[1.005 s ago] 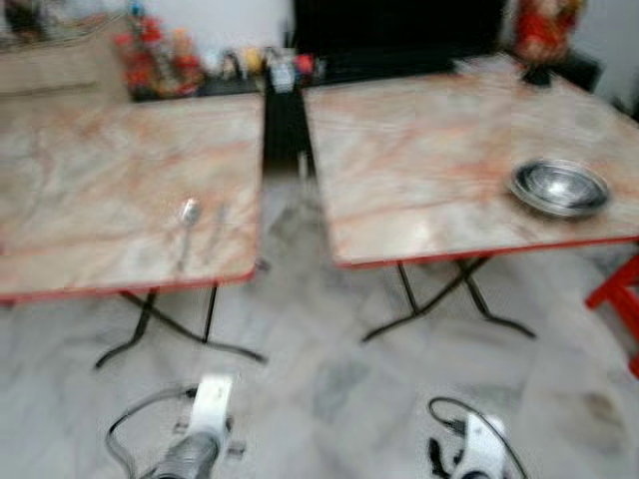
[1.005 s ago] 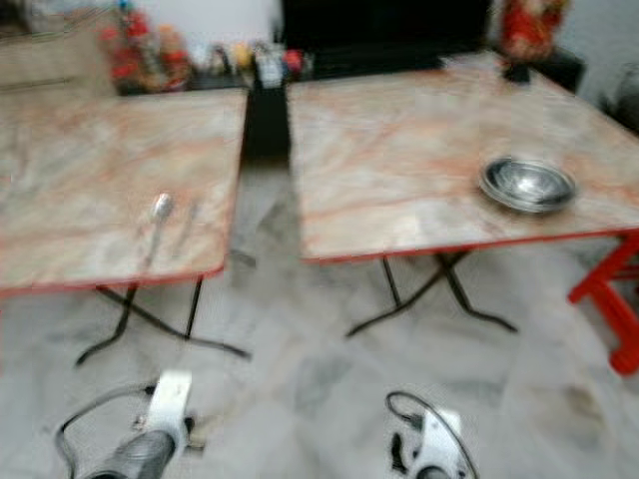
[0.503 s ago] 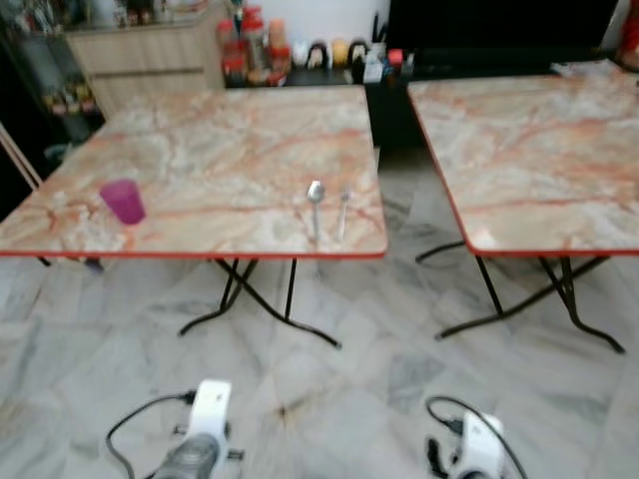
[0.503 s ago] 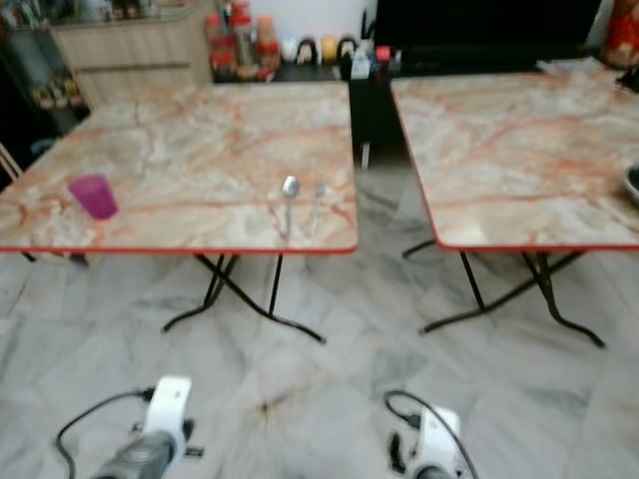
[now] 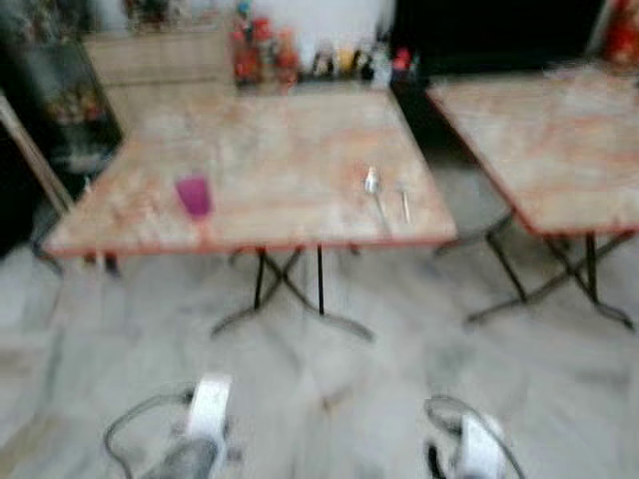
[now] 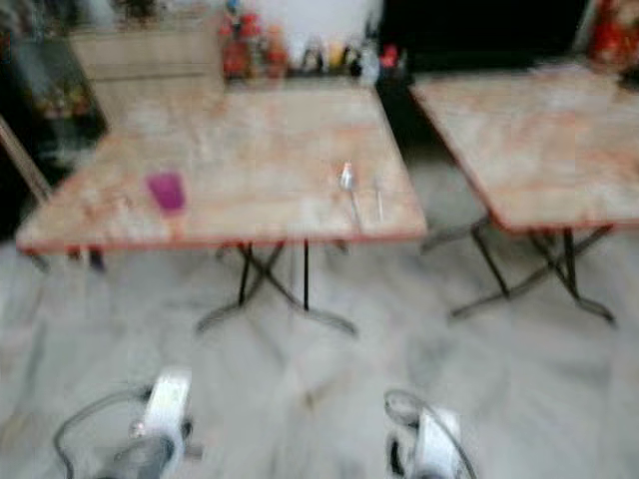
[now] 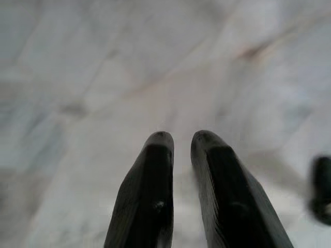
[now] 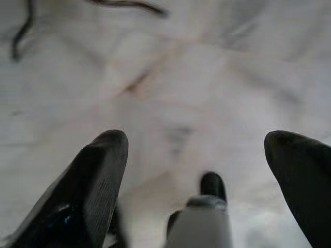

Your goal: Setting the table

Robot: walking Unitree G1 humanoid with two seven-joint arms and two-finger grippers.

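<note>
Swung left, its view now centres the worktop [image 5: 270,140], cup [image 5: 194,195] at 9 o'clock of the thin, slippery spoon [image 5: 373,190], best pinched mid-handle; left gripper [image 7: 181,142] nearly closed, right gripper [image 8: 196,150] spread wide.

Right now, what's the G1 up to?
Nothing is being handled. Both arms hang low over the marble floor: the left gripper is nearly shut and empty, the right gripper open and empty. Ahead, the left table holds a purple cup, a spoon and a fork. The head views are blurred.
</note>
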